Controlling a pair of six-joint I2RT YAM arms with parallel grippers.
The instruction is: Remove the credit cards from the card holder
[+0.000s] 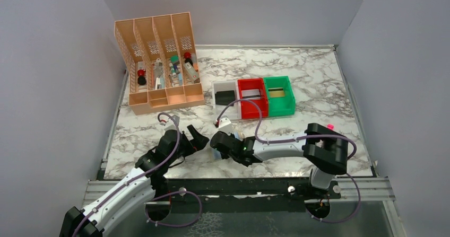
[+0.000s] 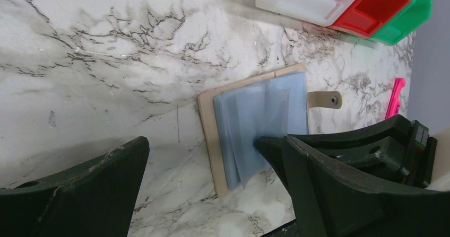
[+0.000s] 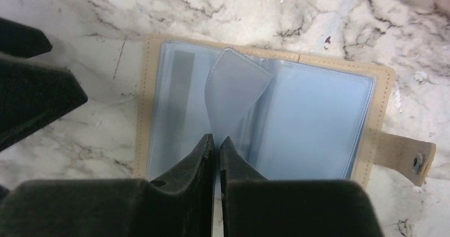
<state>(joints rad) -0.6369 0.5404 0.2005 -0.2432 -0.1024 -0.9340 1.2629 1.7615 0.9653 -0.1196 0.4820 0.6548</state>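
The card holder (image 3: 318,115) lies open on the marble: tan rim, snap tab (image 3: 408,160) at the right, pale blue-grey pockets. My right gripper (image 3: 217,139) is shut on one clear pocket leaf (image 3: 233,88), which curls up from the middle. A grey strip that may be one of the credit cards (image 3: 180,83) shows through the left pocket. My left gripper (image 2: 215,139) hangs open over bare marble to the left of the holder, touching nothing. From above, both grippers (image 1: 193,140) (image 1: 216,141) meet at the table's front and hide the holder.
White (image 1: 223,88), red (image 1: 251,96) and green (image 1: 279,95) bins stand in a row behind; a flat black rectangle (image 1: 225,95) lies in the white one. An orange desk organiser (image 1: 159,62) stands at the back left. A pink stick (image 2: 395,96) lies to the right.
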